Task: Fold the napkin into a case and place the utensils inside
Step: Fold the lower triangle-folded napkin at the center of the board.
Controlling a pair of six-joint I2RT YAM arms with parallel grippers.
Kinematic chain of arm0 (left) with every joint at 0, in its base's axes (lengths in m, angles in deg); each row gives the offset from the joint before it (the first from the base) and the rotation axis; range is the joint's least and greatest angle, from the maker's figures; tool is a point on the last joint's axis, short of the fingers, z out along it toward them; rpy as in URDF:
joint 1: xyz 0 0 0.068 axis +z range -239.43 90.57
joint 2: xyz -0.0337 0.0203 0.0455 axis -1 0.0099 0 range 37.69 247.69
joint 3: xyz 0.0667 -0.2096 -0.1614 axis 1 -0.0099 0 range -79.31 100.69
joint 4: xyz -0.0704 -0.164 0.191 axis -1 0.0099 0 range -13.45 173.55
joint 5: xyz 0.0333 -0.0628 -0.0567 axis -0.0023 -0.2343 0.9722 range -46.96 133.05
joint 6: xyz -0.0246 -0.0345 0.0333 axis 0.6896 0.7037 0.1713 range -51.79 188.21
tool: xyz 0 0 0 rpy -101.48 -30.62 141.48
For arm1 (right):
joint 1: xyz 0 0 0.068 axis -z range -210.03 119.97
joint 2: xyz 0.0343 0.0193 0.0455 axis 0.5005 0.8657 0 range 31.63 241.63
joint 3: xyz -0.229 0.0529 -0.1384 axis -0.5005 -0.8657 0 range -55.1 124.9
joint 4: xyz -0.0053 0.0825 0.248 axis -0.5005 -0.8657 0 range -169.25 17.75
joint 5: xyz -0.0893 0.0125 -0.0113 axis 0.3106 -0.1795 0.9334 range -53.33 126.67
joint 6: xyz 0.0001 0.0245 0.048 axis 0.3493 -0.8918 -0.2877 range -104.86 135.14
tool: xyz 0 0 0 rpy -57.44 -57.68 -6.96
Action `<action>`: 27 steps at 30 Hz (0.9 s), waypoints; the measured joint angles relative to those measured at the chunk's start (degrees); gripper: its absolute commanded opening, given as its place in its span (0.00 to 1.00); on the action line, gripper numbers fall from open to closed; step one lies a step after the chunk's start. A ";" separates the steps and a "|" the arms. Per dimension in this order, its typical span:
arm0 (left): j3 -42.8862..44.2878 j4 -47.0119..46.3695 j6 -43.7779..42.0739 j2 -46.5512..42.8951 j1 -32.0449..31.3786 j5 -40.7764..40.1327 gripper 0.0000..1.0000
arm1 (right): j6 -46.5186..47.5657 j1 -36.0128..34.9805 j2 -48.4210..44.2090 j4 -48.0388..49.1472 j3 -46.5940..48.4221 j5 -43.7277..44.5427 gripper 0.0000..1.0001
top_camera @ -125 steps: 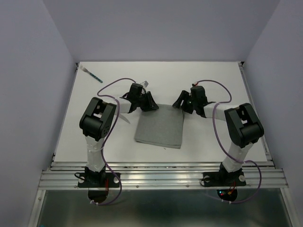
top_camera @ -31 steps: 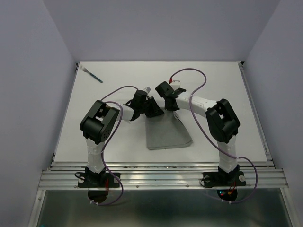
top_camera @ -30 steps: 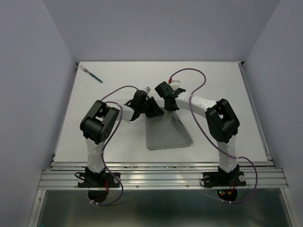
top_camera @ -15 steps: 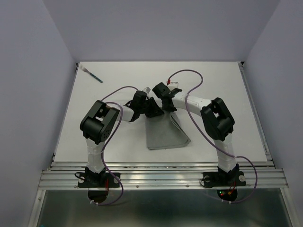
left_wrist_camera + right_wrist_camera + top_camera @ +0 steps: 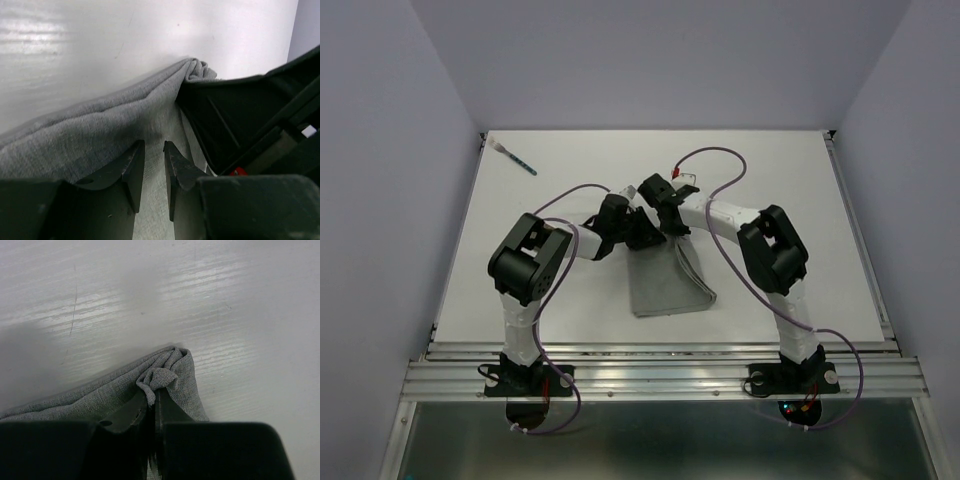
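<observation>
The grey napkin [image 5: 665, 285] lies mid-table, folded narrow, its right edge raised in a flap. My right gripper [image 5: 666, 216] is shut on the napkin's bunched far corner [image 5: 165, 372], which it holds just above the table beside my left gripper [image 5: 645, 232]. In the left wrist view my left gripper [image 5: 154, 147] has its jaws slightly apart, tips down on the cloth [image 5: 100, 130], with flat cloth showing in the gap. The right gripper's black body [image 5: 250, 115] is close on the right. One teal-handled utensil [image 5: 517, 158] lies at the far left corner. No case shows.
White table [image 5: 770, 170] with a metal rail [image 5: 660, 370] along the near edge. Purple cables [image 5: 715, 160] loop over both arms near the grippers. Walls close in on the left, right and back.
My right gripper has carried the napkin's far right corner leftward until it is next to the left gripper, making the cloth narrower. The left arm has moved a little to the right and toward the near edge.
</observation>
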 measured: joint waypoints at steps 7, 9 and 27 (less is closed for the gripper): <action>-5.44 1.18 0.20 -5.25 -0.04 -0.55 0.35 | -1.33 -0.68 1.31 -0.81 1.31 0.66 0.01; -8.04 1.97 0.55 -8.52 -0.28 -0.87 0.36 | -1.55 -0.74 1.38 -0.83 1.31 0.81 0.01; -14.40 2.95 10.51 -22.18 -15.04 -6.58 0.89 | -1.75 -0.72 2.91 -1.20 3.50 1.68 0.01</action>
